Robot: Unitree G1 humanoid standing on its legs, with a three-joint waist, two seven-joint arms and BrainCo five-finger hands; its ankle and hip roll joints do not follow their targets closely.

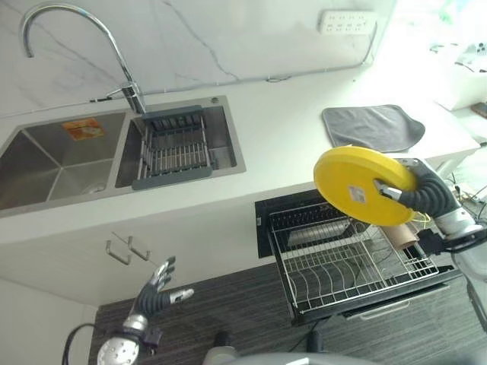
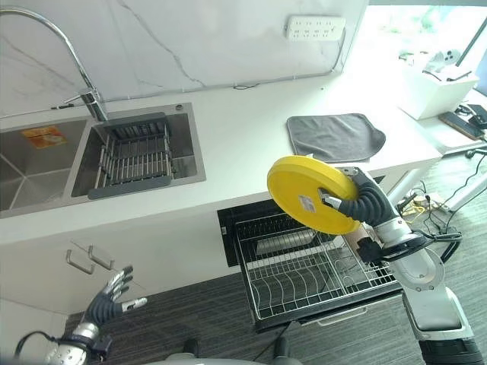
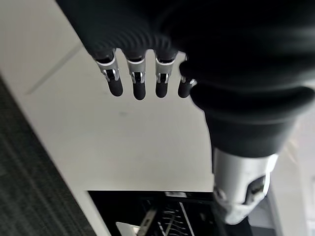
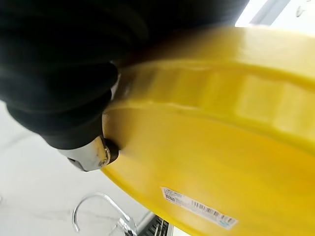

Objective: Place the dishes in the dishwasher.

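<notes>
Left eye view: 1 yellow plate (image 1: pixel 358 185), R hand (image 1: pixel 423 190).

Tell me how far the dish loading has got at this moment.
Done: the dishwasher rack is pulled out; whether it holds any dishes yet is unclear. In hand: the right hand grips a yellow plate by its rim, tilted above the rack. Left: lowering the plate into the rack. The left hand hangs open, low by the cabinet front.
</notes>
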